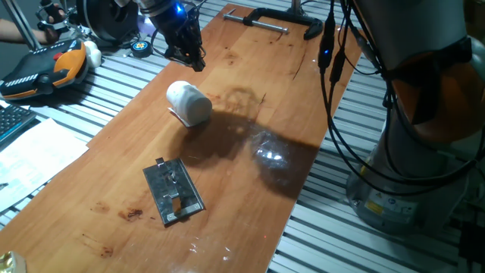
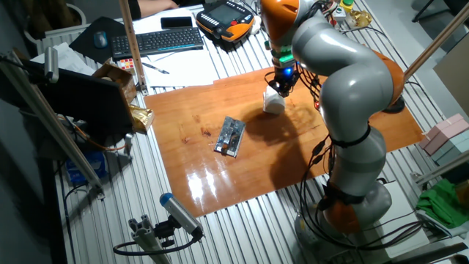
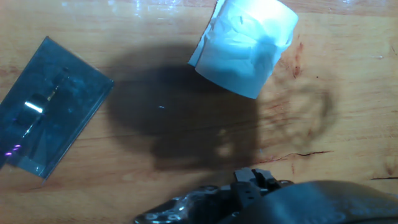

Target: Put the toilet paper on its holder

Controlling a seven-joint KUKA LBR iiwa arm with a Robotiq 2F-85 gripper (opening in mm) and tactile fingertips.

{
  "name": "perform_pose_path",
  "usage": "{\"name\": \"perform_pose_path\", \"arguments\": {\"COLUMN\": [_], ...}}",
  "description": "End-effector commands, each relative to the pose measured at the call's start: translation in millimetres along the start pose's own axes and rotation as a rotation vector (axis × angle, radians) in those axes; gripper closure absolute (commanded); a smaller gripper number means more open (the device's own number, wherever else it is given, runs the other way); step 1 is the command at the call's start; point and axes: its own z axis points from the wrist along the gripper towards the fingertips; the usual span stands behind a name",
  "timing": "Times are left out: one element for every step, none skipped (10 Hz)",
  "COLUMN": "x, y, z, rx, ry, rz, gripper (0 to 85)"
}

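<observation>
The toilet paper (image 1: 189, 103) is a white roll lying on its side on the wooden board (image 1: 250, 189), seen also in the other fixed view (image 2: 273, 103) and at the top of the hand view (image 3: 245, 46). The holder (image 1: 174, 191), a flat shiny metal plate with a raised bar, lies nearer the board's front; it shows too in the other fixed view (image 2: 230, 137) and at the left of the hand view (image 3: 46, 115). My gripper (image 1: 189, 57) hangs above the board just behind the roll, touching nothing. Its fingers are too dark and small to read.
A black clamp (image 1: 265, 19) grips the board's far end. Cables (image 1: 333, 91) hang beside the right edge near the robot base (image 1: 424, 152). An orange teach pendant (image 1: 42, 68) and papers lie left of the board; a keyboard (image 2: 157, 40) sits beyond.
</observation>
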Motion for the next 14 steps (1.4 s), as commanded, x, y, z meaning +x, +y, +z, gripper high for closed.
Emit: {"name": "perform_pose_path", "arguments": {"x": [0.1, 0.1, 0.1, 0.1, 0.1, 0.1, 0.1, 0.1, 0.1, 0.1, 0.1, 0.1, 0.1, -12.9], "y": [0.0, 0.0, 0.0, 0.0, 0.0, 0.0, 0.0, 0.0, 0.0, 0.0, 0.0, 0.0, 0.0, 0.2], "z": [0.0, 0.0, 0.0, 0.0, 0.0, 0.0, 0.0, 0.0, 0.0, 0.0, 0.0, 0.0, 0.0, 4.1], "rx": [0.0, -0.001, -0.001, -0.005, -0.038, -0.057, -0.034, 0.0, 0.045, 0.045, -0.015, -0.016, -0.014, -0.014], "ry": [0.0, -0.001, -0.001, -0.097, -0.109, -0.082, -0.086, -0.11, -0.145, -0.151, -0.157, -0.126, -0.12, -0.144], "rz": [0.0, 0.0, 0.007, 0.007, 0.016, 0.029, 0.081, 0.12, 0.145, 0.163, 0.143, 0.16, 0.173, 0.217], "gripper": [84.3, 84.3, 84.3, 84.3, 84.3, 84.3, 84.3, 84.3, 84.3, 84.3, 84.3, 84.3, 75.7, 57.0]}}
